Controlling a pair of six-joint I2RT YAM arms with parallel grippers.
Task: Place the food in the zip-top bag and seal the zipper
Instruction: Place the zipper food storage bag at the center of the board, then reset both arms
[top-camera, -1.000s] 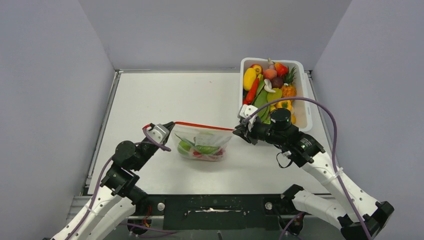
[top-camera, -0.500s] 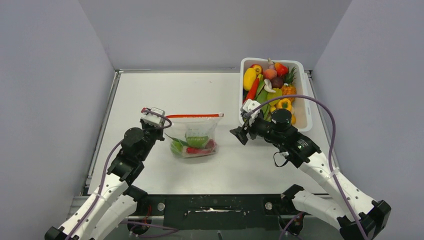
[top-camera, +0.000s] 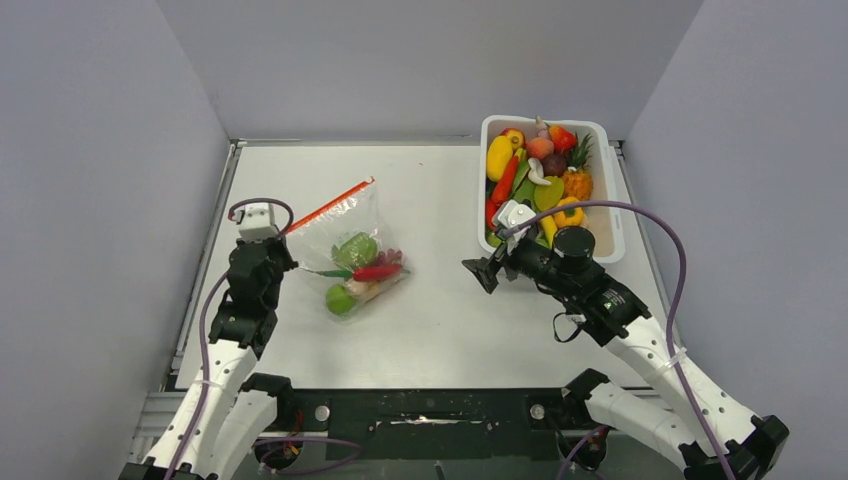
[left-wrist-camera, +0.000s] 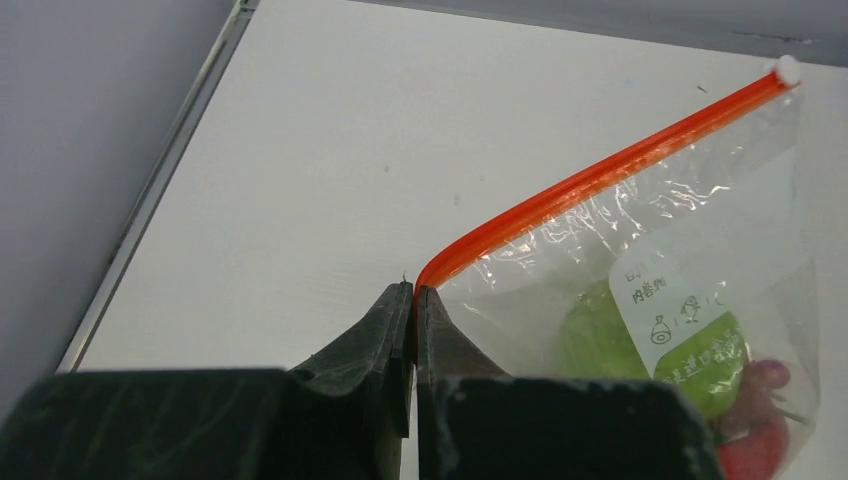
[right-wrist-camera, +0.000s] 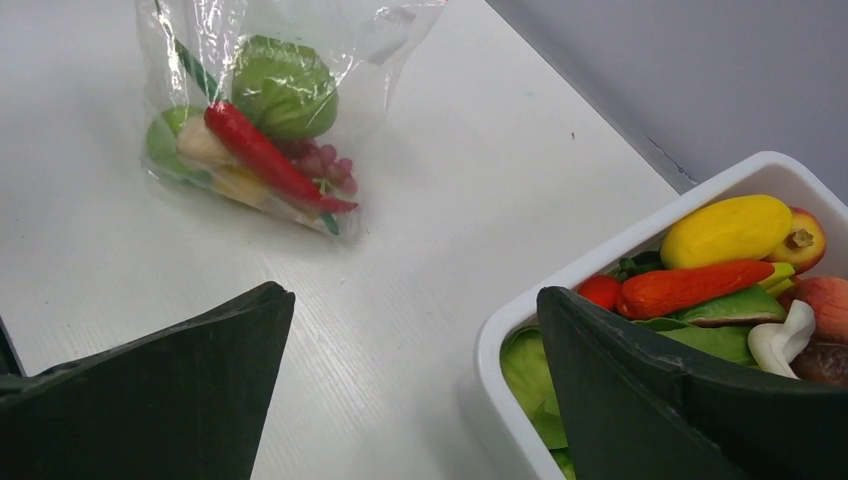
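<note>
The clear zip-top bag (top-camera: 350, 250) lies slanted left of the table's middle, its bottom on the table. Inside it is food: a green vegetable (top-camera: 357, 248), a long red chili (right-wrist-camera: 265, 155), a lime-green fruit (top-camera: 340, 298) and purple grapes (right-wrist-camera: 325, 165). The red-orange zipper (left-wrist-camera: 600, 175) runs up and away to a white slider (left-wrist-camera: 786, 68). My left gripper (left-wrist-camera: 413, 292) is shut on the zipper's near end, also seen from above (top-camera: 288, 236). My right gripper (right-wrist-camera: 415, 295) is open and holds nothing. It hovers between the bag and the tub (top-camera: 487, 268).
A white tub (top-camera: 612, 200) at the back right holds several more toy fruits and vegetables, among them a yellow one (right-wrist-camera: 725, 230) and an orange-red one (right-wrist-camera: 690, 285). Its near corner (right-wrist-camera: 560, 285) is just under my right gripper's right finger. Grey walls enclose the table.
My right gripper has opened and let go of the bag's right corner, then backed off slightly. My left gripper has swung the bag left and back, so the zipper now runs diagonally.
</note>
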